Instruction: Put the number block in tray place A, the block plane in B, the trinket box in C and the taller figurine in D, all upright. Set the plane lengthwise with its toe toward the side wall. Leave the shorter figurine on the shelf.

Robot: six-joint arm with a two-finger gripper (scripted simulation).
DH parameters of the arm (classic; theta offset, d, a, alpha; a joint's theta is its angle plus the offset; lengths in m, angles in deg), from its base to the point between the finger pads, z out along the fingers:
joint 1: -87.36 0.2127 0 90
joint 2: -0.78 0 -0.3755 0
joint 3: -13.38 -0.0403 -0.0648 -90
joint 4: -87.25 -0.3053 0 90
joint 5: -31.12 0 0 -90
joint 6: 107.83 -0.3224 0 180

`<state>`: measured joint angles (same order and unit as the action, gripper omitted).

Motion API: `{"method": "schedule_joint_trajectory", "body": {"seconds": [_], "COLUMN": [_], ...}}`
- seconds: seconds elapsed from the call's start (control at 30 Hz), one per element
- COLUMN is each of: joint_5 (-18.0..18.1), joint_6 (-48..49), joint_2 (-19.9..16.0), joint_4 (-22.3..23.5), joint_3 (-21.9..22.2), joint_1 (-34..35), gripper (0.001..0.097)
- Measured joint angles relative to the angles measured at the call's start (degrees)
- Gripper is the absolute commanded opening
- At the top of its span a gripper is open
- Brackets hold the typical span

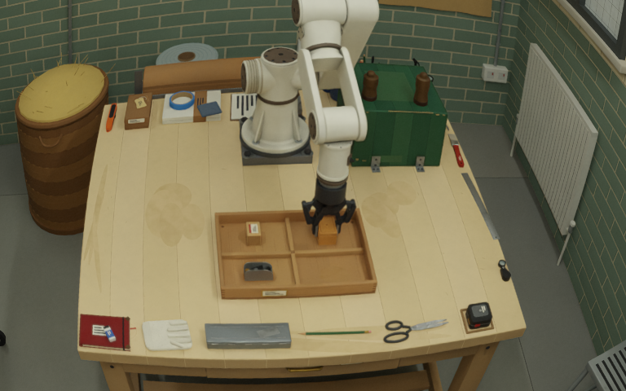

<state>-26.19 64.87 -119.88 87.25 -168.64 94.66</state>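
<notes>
The trinket box (pixel 328 231), a plain orange-brown wooden block, stands upright in the far right compartment of the tray (pixel 294 253), and I grip it from above with my gripper (pixel 328 220) closed around its top. The number block (pixel 253 233), a small wooden cube with a red and white label, stands in the far left compartment. The grey block plane (pixel 258 271) lies in the near left compartment. Two brown figurines (pixel 370 85) (pixel 421 89) stand on the green shelf (pixel 398 115) behind the tray, the right one slightly taller.
The tray's divider walls and rim surround the box. My white base (pixel 276 110) stands behind the tray on the left. Along the table's front edge lie a red notebook (pixel 104 332), glove (pixel 167 334), grey tin (pixel 248 335), pencil (pixel 335 332), scissors (pixel 412 329) and tape measure (pixel 478 316).
</notes>
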Motion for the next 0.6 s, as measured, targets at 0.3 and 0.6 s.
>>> {"method": "schedule_joint_trajectory", "body": {"seconds": [0.3, 0.6], "joint_5": [0.0, 0.0], "joint_6": [0.0, 0.0], "joint_2": [0.0, 0.0], "joint_4": [0.0, 0.0], "joint_3": [0.0, 0.0], "joint_1": [0.0, 0.0], "gripper": [0.028, 0.046]}}
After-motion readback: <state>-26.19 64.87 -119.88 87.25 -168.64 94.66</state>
